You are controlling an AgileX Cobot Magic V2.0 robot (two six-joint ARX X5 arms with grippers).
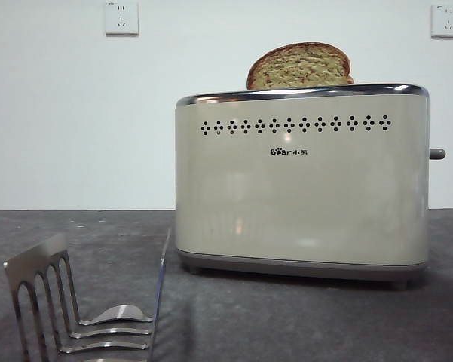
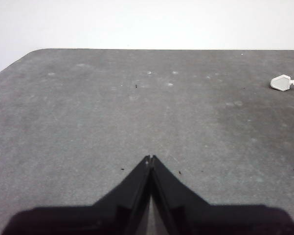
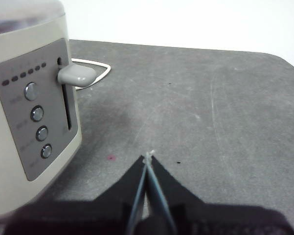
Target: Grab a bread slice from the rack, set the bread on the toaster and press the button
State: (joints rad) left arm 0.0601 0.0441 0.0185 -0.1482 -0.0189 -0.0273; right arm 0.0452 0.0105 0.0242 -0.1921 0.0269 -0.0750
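Observation:
The slice of bread stands in the top slot of the cream toaster, its rounded brown top sticking out. The silver rack sits low at the front left with no bread in it. The grey lever button juts from the toaster's narrow right side, at the top of its slot. My right gripper is shut with nothing in it, over bare table a little way from that side panel of the toaster. My left gripper is shut with nothing in it, above bare table.
Several round knobs line the toaster's grey panel. A white cord runs behind the toaster, and a white plug lies on the dark table. Two wall sockets sit high on the white wall.

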